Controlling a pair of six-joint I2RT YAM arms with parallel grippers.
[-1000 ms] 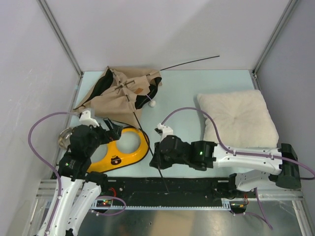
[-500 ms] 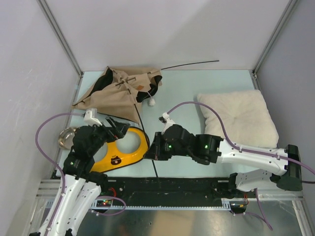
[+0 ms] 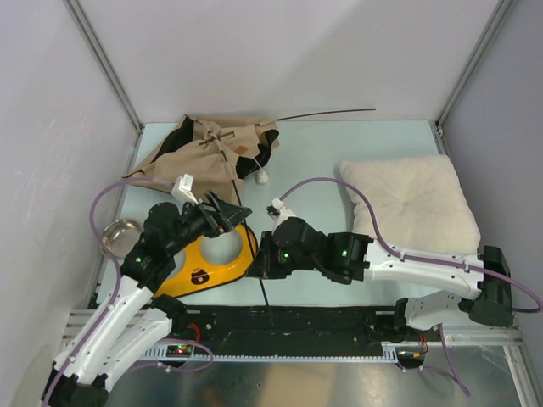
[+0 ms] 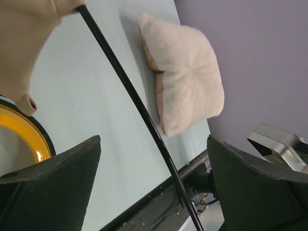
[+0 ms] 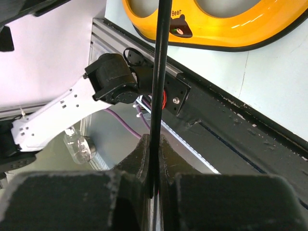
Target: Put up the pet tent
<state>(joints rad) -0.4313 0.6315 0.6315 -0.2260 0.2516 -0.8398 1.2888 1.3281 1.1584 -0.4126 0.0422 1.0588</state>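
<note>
**A:** Top view?
**B:** The pet tent point(image 3: 212, 157) lies collapsed at eleven o'clock. The right gripper point(image 3: 261, 259) pinches its black pole point(image 3: 263, 292) near six.
**A:** Left wrist?
**B:** The left gripper point(image 3: 233, 210) is spread wide, with the pole between its fingers, untouched.
**A:** Right wrist?
**B:** Jaws pressed on the pole. It looks like the raising step; next, the left should close higher up.

walls point(image 3: 280, 51): plain pale grey | tabletop point(image 3: 314, 161): pale green | light: even

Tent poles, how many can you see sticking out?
2. One pole juts from the pet tent toward the back right; the other pole runs forward from it into the shut right gripper. More may be hidden inside the tent.
</note>
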